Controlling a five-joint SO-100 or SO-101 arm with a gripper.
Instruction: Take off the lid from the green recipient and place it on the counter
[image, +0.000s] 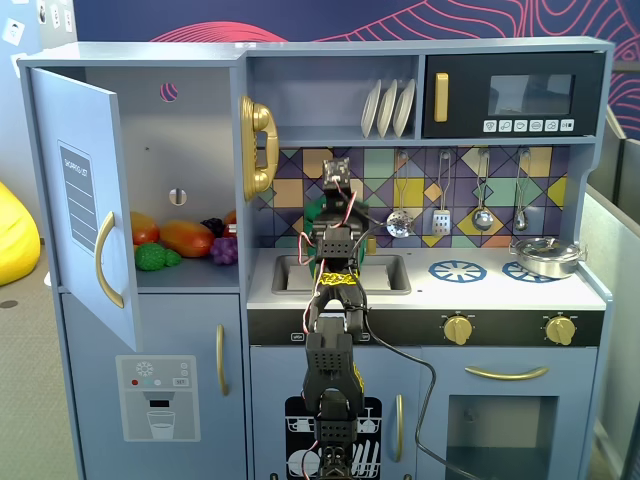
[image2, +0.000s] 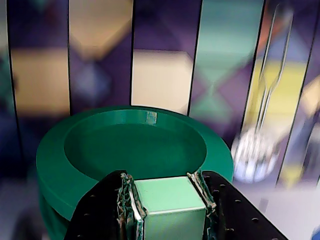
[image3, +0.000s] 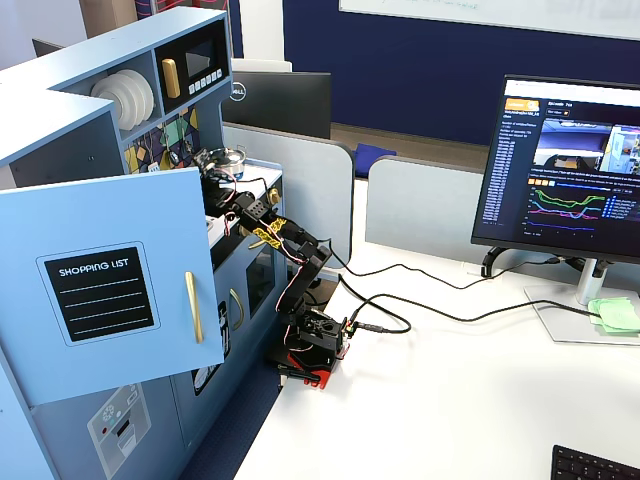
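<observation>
Your arm hides the green recipient (image2: 50, 220) in both fixed views. In the wrist view your gripper (image2: 170, 200) is clenched on the lid (image2: 135, 145) handle, squarely between the jaws.

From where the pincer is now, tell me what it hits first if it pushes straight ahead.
The pincer already clamps the lid's handle. Straight ahead lies the far rim of the green lid, then probably the tiled back wall behind it; depth is unclear.

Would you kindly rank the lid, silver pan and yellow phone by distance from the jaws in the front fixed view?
1. Lid: gripped at the sink.
2. Yellow phone: upper left, on the wall.
3. Silver pan: far right, on the burner.
</observation>
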